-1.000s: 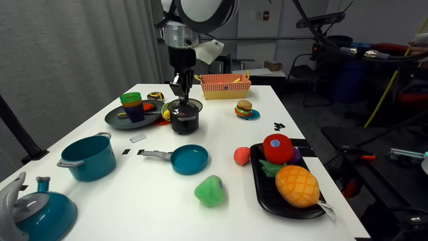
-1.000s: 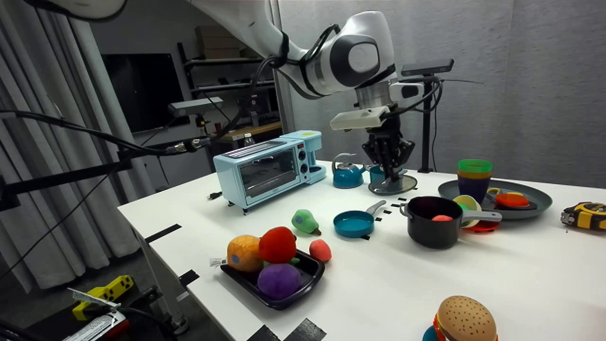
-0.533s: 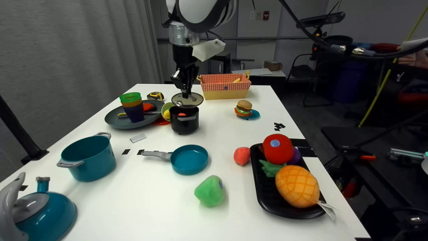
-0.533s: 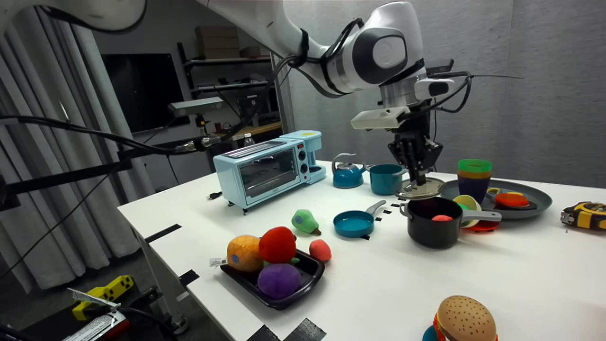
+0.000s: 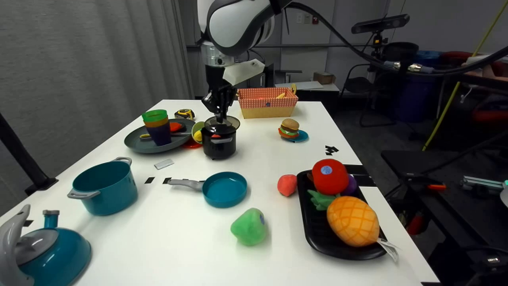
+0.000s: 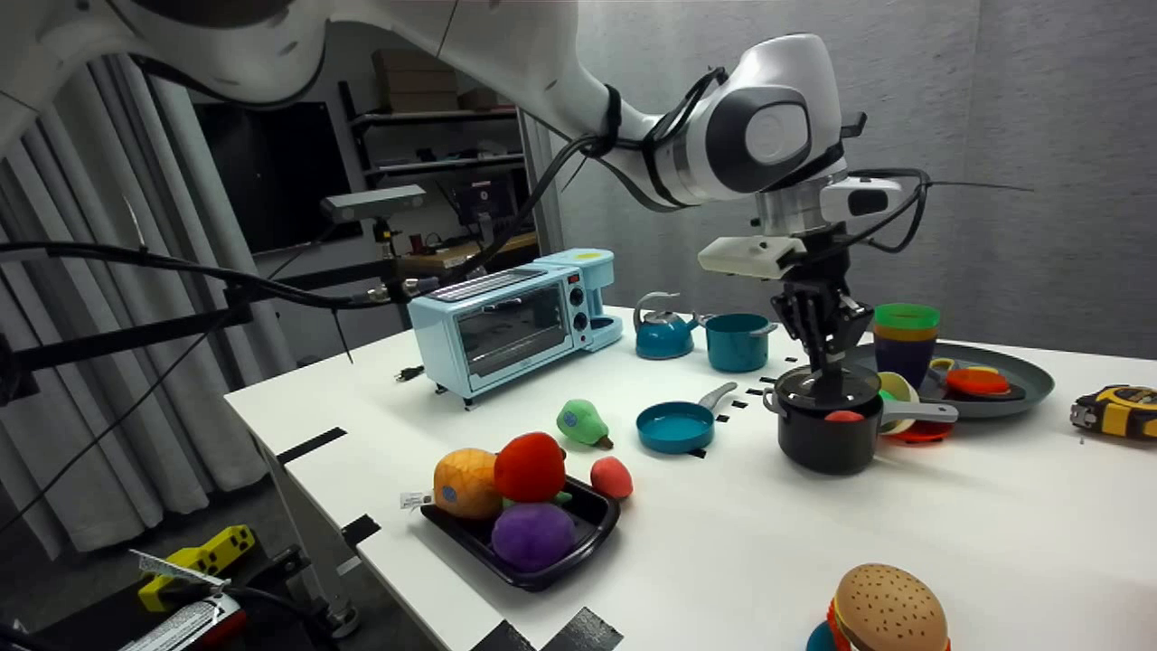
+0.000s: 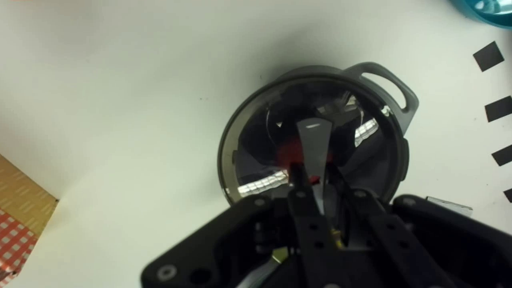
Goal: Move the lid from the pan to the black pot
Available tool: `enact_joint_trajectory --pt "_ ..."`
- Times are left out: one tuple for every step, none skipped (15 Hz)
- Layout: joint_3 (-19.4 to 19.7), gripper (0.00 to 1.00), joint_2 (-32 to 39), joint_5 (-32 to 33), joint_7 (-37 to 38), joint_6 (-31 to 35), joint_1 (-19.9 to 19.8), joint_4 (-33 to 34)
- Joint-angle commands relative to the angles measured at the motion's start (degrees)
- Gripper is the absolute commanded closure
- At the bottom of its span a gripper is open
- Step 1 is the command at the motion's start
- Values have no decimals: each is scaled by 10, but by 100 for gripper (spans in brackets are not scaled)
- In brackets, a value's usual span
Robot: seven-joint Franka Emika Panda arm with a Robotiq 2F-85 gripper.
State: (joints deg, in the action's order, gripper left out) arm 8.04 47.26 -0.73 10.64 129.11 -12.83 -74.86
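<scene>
My gripper (image 7: 314,172) points down, shut on the grey knob of the lid (image 7: 256,156). The lid is round, dark and see-through. In both exterior views the lid (image 5: 230,126) (image 6: 795,387) is over the mouth of the black pot (image 5: 219,149) (image 6: 830,448), at or just above its rim. A red thing inside the pot shows below the lid's edge, so the lid is not flush on that side. In the wrist view the pot's grey loop handle (image 7: 412,100) sticks out past the lid. The teal pan (image 5: 225,190) (image 6: 675,429) stands uncovered on the table.
The wide grey plate (image 5: 139,143) with stacked cups (image 5: 159,133) and a pale green bowl (image 6: 895,389) stand close beside the black pot. The teal pot (image 5: 105,188), kettle (image 5: 55,254), fruit tray (image 5: 345,254), basket (image 5: 268,112) and toaster oven (image 6: 515,316) stand farther off.
In the exterior views, my gripper has carried the lid a short way across to the black pot, then lowered it to the pot's mouth. The pots and pan have not moved.
</scene>
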Motion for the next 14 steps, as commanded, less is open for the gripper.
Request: enact_joint_trajectory --pt "1 96 46 -20 13 -10 -7 64" --pt "2 96 53 -20 16 -11 -7 72" --pt "2 96 58 -20 17 -11 -7 78" --pt "2 96 64 -19 18 -11 -7 85" --pt "3 96 69 -18 20 -10 -6 91" --pt "3 96 73 -17 20 -10 -6 96" --pt "2 96 77 -18 20 -11 -6 102" --pt "1 92 80 -18 21 -13 -6 107" --pt "0 61 81 -18 19 -15 -6 111" --pt "-1 60 83 -19 19 -16 -6 115" --pt "-1 53 85 -19 19 -17 -6 119" --pt "-2 46 87 -19 19 -18 -6 122" --pt "-2 39 88 -19 19 -18 -6 123" --pt "-2 31 88 -18 19 -18 -6 124"
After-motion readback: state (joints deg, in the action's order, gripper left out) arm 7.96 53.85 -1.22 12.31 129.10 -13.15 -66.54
